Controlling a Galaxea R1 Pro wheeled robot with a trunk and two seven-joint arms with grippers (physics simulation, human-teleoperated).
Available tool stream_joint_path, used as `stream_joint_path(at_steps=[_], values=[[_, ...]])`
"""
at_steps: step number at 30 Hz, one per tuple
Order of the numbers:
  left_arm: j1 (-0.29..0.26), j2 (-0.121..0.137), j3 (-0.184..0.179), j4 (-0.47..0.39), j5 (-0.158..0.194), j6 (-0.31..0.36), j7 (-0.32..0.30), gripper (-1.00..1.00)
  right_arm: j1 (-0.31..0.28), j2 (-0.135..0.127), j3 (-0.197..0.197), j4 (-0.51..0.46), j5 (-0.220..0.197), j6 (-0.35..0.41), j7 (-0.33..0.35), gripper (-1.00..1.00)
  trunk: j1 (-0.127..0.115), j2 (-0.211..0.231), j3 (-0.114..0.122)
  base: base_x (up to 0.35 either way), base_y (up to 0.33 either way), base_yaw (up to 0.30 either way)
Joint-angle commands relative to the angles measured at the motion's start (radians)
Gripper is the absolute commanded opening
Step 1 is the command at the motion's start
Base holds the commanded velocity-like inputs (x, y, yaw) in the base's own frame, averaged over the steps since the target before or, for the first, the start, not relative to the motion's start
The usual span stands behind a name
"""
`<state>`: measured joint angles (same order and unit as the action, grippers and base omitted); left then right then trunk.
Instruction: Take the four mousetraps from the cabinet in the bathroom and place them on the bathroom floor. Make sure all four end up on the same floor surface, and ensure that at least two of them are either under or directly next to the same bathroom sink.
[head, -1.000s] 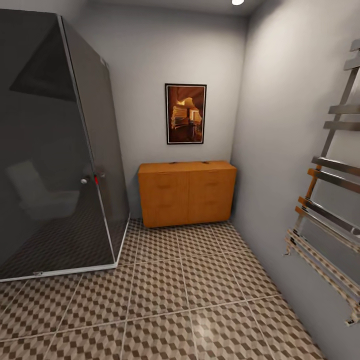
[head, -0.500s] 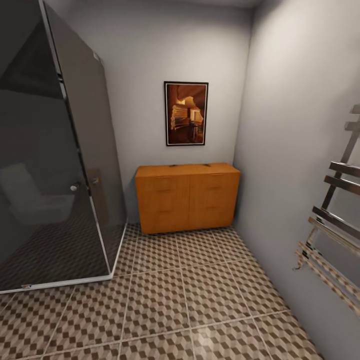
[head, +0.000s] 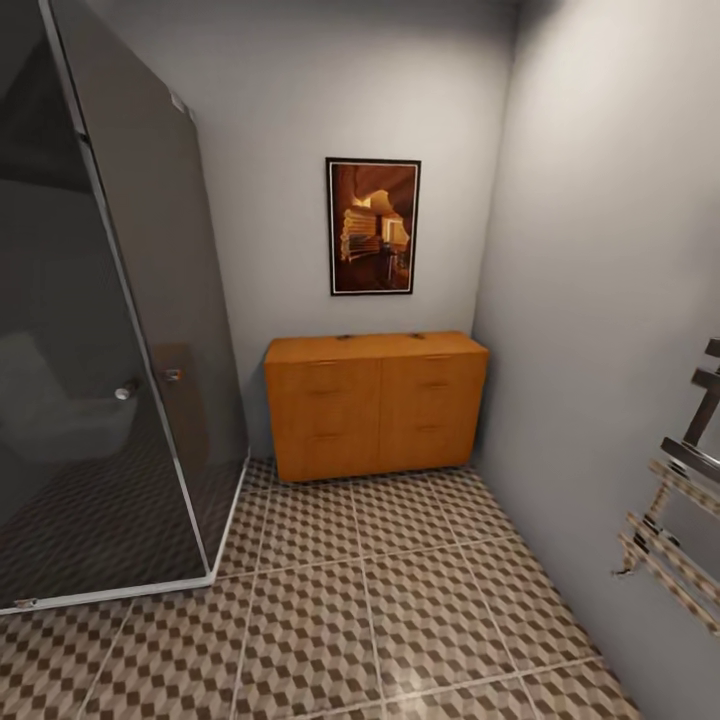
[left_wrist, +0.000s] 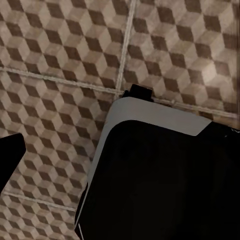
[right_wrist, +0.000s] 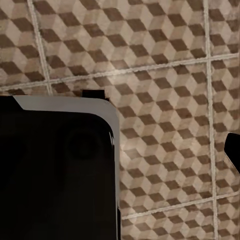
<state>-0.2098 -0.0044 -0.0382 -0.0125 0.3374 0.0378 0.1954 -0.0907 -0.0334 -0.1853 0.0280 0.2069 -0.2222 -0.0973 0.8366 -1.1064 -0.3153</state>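
Observation:
The orange-brown wooden cabinet stands against the far wall, under a framed picture, with its drawers shut. Two tiny dark marks lie on its flat top; they are too small to identify as mousetraps. The cube-patterned bathroom floor stretches from me to the cabinet. Both wrist views look down at the same tiles and at my black, white-edged base. A dark sliver, perhaps a fingertip, cuts in at one edge of each wrist view. The sink is out of view.
A dark glass shower enclosure fills the left side, its corner post reaching the floor. A chrome towel rail juts from the right wall. A tiled lane runs between them to the cabinet.
The whole head view has shifted: the camera has come closer to the cabinet, and the towel rail and shower have slid toward the picture's edges. Nothing in the room has moved.

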Motion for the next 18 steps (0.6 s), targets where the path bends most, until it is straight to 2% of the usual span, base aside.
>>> stream_joint_path(at_steps=[1, 18], values=[[0.0, -0.001, -0.004, -0.001, 0.005, 0.004, 0.004, 1.0, -0.001, 0.0, -0.008, 0.003, 0.011, -0.005, -0.004, 1.0, 0.001, -0.001, -0.001, 0.325, 0.0, 0.0], [0.0, -0.002, -0.005, -0.001, 0.002, 0.004, 0.004, 1.0, -0.001, 0.002, -0.012, 0.003, 0.007, -0.005, -0.004, 1.0, 0.001, -0.001, -0.001, 0.325, 0.0, 0.0]])
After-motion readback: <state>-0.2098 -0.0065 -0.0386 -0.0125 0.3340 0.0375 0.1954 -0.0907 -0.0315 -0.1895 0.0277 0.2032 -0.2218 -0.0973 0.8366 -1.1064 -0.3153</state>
